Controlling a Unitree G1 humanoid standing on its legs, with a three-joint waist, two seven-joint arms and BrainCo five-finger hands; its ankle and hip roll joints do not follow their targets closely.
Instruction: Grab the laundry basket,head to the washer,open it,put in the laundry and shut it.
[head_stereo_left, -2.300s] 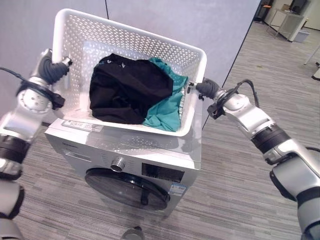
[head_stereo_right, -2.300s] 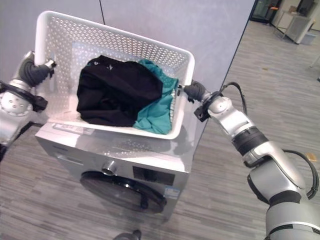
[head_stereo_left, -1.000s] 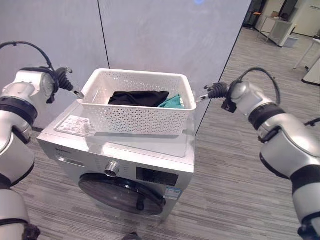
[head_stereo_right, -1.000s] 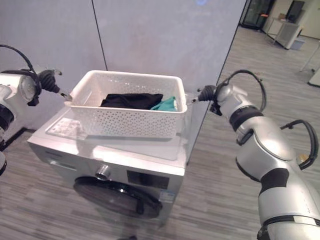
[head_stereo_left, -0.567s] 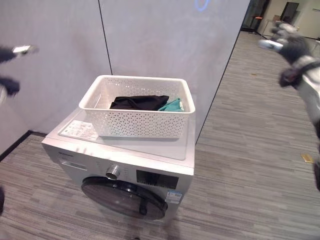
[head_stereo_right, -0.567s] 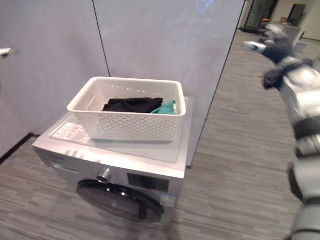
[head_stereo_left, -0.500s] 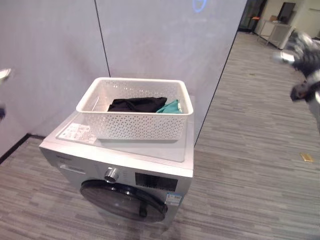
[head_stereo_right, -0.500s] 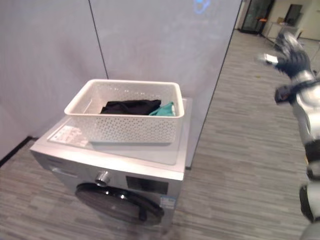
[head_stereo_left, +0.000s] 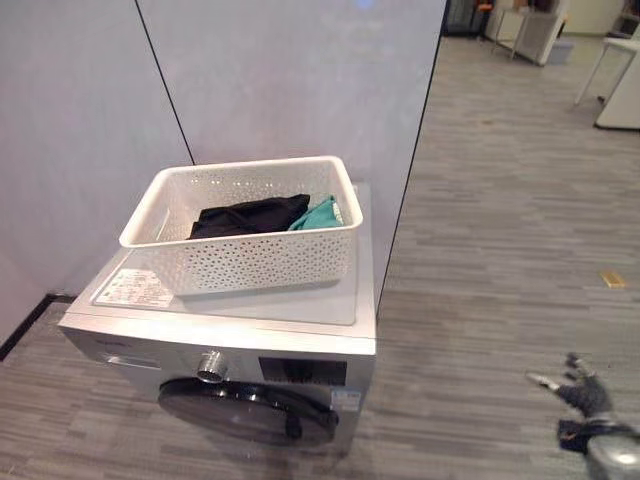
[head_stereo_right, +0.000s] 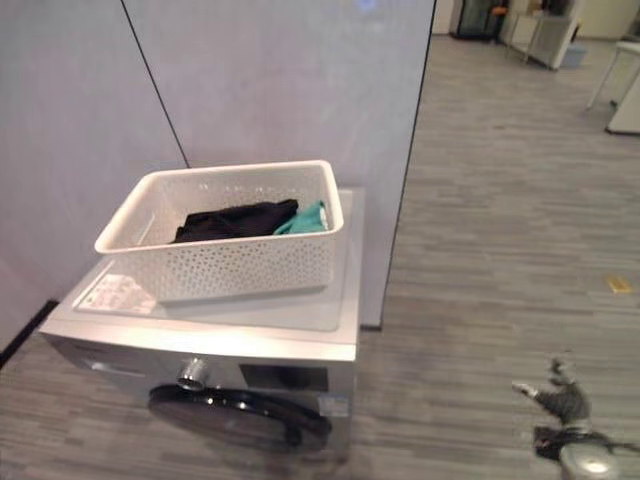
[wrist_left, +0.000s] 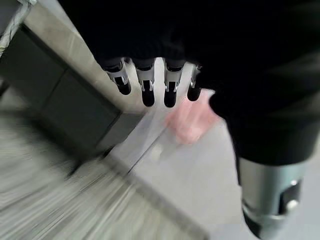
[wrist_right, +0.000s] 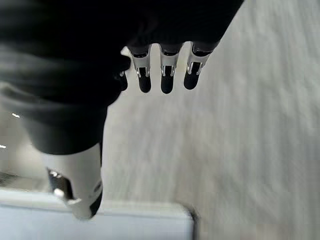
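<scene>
A white perforated laundry basket (head_stereo_left: 245, 245) is set on the flat top of a silver front-loading washer (head_stereo_left: 215, 330), towards the back of the lid and close to the grey wall panels (head_stereo_left: 290, 80) behind it. Inside the basket a black garment (head_stereo_left: 245, 215) is heaped, with a teal garment (head_stereo_left: 318, 212) lying just beside it at the robot's right end. A white label sheet (head_stereo_left: 132, 287) is seen on the washer top, in front of the basket's left corner. The washer's round dark door (head_stereo_left: 250, 412) is closed, and a silver dial (head_stereo_left: 208, 366) is seen above it on the control panel. Grey wood-patterned flooring (head_stereo_left: 500, 250) extends to the right of the machine.

The basket is touched by neither hand. The right hand (head_stereo_left: 580, 390) is seen low at the right, well apart from the washer and above the floor, with its fingers spread and nothing held. In the right wrist view the same hand (wrist_right: 165, 70) is shown with fingers straight and relaxed over the floor. In the left wrist view the left hand (wrist_left: 150, 80) is likewise shown released, its fingers (wrist_left: 148, 92) extended in a row and nothing grasped, with a grey and dark surface blurred beyond them.
</scene>
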